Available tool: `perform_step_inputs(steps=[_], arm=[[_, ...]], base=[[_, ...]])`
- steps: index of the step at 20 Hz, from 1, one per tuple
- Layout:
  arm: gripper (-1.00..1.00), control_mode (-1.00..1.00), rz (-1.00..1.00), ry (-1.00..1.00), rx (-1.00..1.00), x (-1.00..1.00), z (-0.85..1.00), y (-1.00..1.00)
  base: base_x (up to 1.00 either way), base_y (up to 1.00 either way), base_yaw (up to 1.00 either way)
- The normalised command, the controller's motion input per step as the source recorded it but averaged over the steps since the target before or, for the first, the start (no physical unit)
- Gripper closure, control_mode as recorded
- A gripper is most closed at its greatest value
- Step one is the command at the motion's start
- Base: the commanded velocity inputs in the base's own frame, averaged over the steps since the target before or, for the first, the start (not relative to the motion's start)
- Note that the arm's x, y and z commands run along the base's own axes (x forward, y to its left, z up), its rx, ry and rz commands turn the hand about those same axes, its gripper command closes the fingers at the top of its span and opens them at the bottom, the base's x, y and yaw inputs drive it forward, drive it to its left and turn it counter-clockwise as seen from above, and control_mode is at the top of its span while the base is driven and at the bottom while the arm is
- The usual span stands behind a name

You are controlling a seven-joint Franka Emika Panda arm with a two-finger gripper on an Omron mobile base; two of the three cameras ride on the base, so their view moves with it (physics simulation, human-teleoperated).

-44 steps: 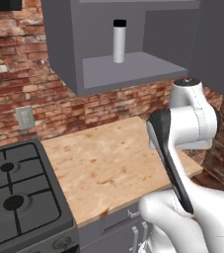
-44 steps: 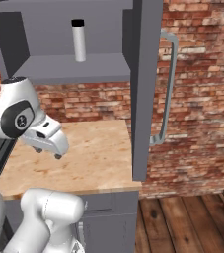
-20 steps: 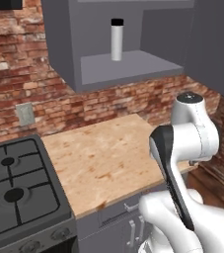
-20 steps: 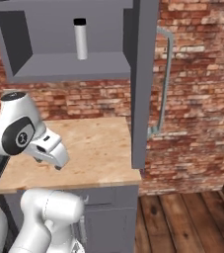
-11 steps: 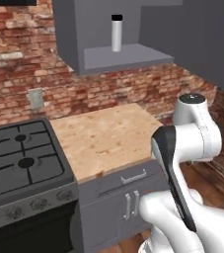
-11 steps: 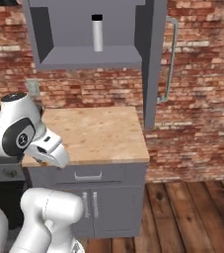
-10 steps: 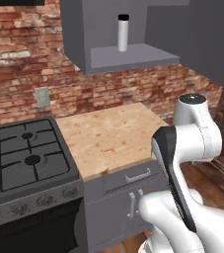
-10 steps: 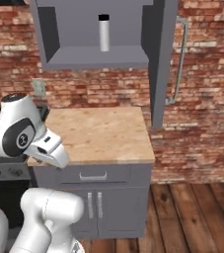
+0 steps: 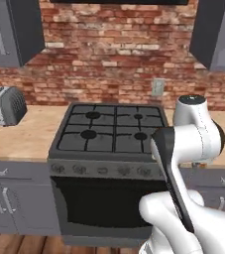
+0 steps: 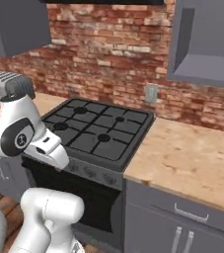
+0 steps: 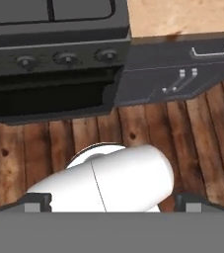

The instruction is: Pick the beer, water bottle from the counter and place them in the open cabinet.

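A brick wall [image 9: 119,59] backs the kitchen in front of me, and a black stove [image 9: 111,134] sits in the middle, set into the tan worktop [image 10: 192,158] that runs on both sides of it. The open cabinet [image 10: 207,49] hangs on the wall above the worktop, to the right of the stove. A toaster [image 9: 2,105] stands on the worktop far to the left. My fingers [image 11: 113,202] point down at the wooden floor [image 11: 192,143] before the stove, spread wide apart with nothing between them.
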Motion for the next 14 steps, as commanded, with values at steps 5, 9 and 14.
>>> perform_step_inputs(steps=[5, 9, 14], arm=[[-1.0, 1.0, 0.0, 0.0, 0.0, 0.0, 0.0, 0.0], [-1.0, 1.0, 0.0, 0.0, 0.0, 0.0, 0.0, 0.0], [-1.0, 1.0, 0.0, 0.0, 0.0, 0.0, 0.0, 0.0]], base=[[0.01, 0.45, 0.91], [0.0, 0.01, 0.74], [0.13, 0.0, 0.83]])
